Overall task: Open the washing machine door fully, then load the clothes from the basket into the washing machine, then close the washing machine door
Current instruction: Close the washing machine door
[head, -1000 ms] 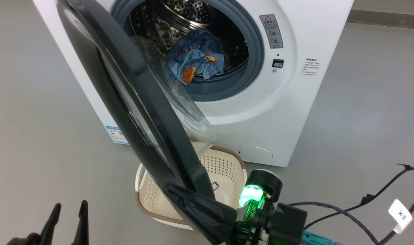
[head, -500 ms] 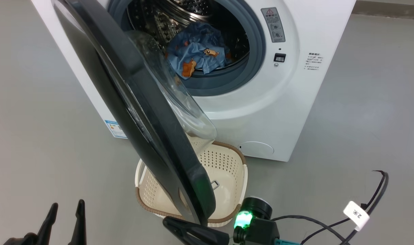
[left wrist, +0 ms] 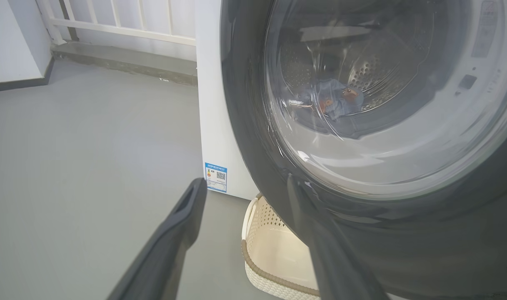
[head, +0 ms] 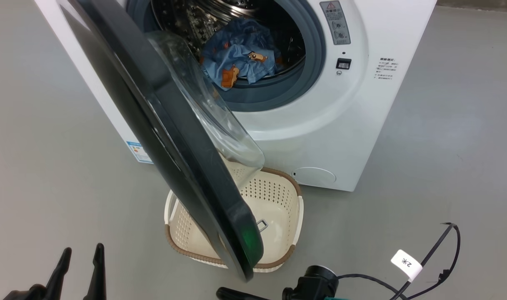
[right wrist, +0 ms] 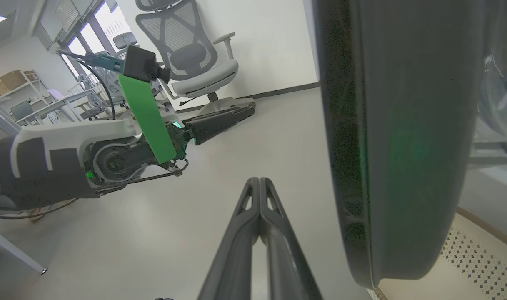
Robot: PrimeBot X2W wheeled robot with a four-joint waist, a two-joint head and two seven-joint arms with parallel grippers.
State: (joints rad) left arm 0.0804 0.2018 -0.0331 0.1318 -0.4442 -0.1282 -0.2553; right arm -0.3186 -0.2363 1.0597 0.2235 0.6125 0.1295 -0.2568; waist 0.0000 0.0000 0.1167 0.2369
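While the washing machine point(head: 353, 125) stands beyond both sets of fingers, its door point(head: 174, 137) hangs half open just beside the right gripper point(right wrist: 259, 180) — fingers pressed together, empty. Meanwhile the left gripper point(head: 82, 248) spreads its fingers wide, with the basket point(head: 278, 200) beyond their tips — the clothes point(head: 241, 62) lie inside the machine.

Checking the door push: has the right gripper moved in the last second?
Yes. The right gripper has moved down, still beside the door, and is now nearer than the basket front rim.
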